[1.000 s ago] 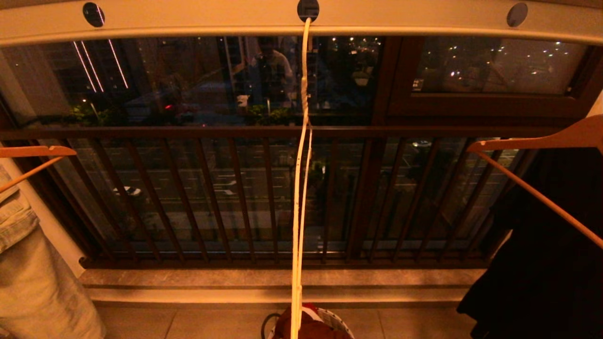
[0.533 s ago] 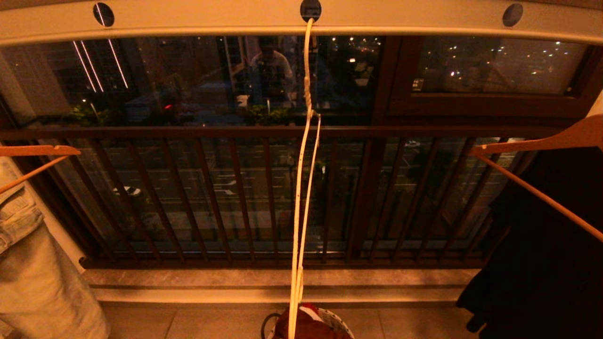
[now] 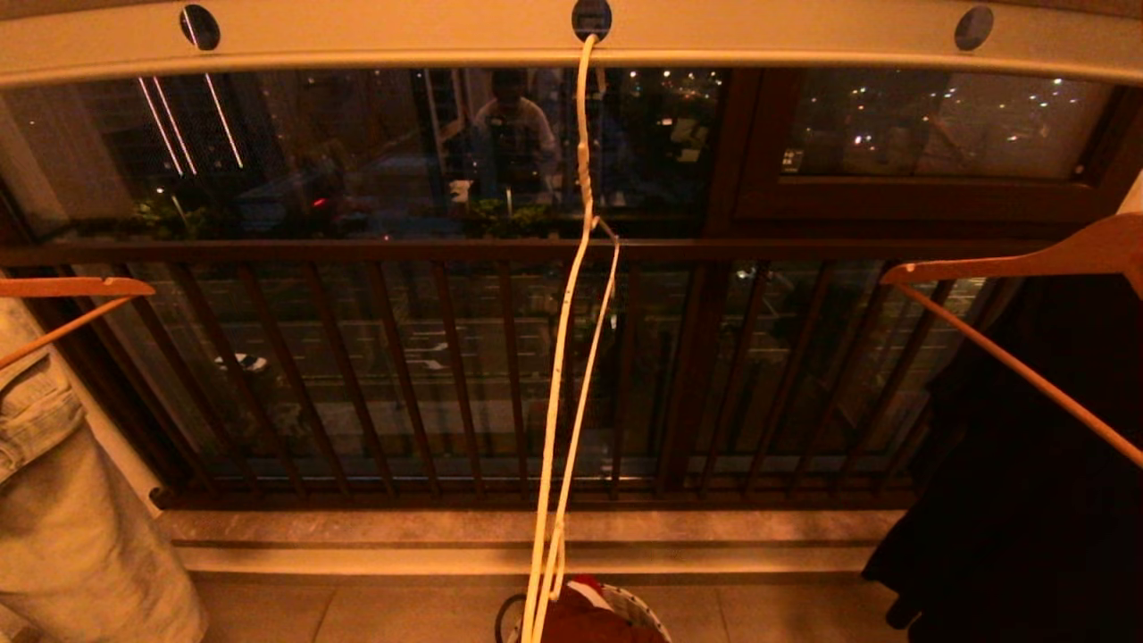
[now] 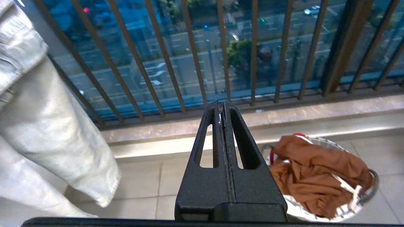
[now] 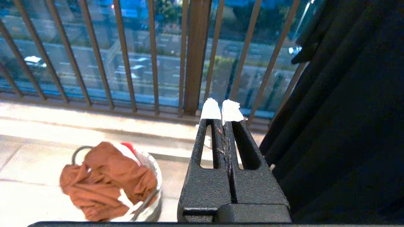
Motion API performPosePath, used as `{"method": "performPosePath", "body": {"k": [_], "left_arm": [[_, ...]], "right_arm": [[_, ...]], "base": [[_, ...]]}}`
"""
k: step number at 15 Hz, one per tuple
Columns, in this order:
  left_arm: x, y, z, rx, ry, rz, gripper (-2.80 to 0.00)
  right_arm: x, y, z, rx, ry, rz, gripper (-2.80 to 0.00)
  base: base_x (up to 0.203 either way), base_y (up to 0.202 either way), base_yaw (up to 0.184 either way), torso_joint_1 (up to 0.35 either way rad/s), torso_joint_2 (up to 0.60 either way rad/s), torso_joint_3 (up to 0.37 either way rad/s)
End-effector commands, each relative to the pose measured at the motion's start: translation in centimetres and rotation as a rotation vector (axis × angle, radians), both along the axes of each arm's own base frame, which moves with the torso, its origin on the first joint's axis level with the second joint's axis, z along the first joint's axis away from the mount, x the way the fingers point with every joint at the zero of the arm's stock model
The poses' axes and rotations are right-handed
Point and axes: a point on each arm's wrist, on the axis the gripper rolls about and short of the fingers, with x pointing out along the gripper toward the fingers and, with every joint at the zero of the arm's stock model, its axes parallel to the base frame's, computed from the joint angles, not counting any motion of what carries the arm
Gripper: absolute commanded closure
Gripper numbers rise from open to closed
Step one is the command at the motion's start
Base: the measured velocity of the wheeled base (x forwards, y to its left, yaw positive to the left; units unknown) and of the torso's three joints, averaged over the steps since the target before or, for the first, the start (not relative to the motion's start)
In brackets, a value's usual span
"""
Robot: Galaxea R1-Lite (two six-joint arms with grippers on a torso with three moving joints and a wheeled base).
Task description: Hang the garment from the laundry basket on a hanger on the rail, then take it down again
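The pale rail runs across the top of the head view. The thin white wire hanger hangs empty from the rail's middle hole, seen almost edge-on. Below it on the tiled floor, the rust-brown garment lies bunched in the laundry basket. Neither arm shows in the head view. My left gripper is shut and empty, with the garment and basket off to one side of it. My right gripper, its tips wrapped in white tape, is also shut and empty, away from the garment and basket.
Light jeans hang at the left under a wooden hanger. A black garment hangs at the right under another wooden hanger. The dark barred railing and a stone ledge close off the far side.
The white hanger has swung: its lower end drifted left and its two wires now spread further apart. The basket and garment have not moved.
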Motion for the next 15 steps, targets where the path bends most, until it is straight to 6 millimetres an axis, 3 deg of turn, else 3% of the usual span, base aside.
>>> {"method": "performPosePath", "body": {"k": [1,15], "left_arm": [[0.03,0.00,-0.08,0.001,0.003,0.000,0.00],[0.03,0.07,-0.07,-0.144,0.003,0.036,0.00]], "right_arm": [[0.07,0.00,-0.21,0.002,0.012,-0.001,0.00],[0.06,-0.01,-0.18,0.003,0.008,-0.002,0.00]], "base": [[0.000,0.000,0.000,0.000,0.00,0.000],[0.000,0.000,0.000,0.000,0.00,0.000]]}}
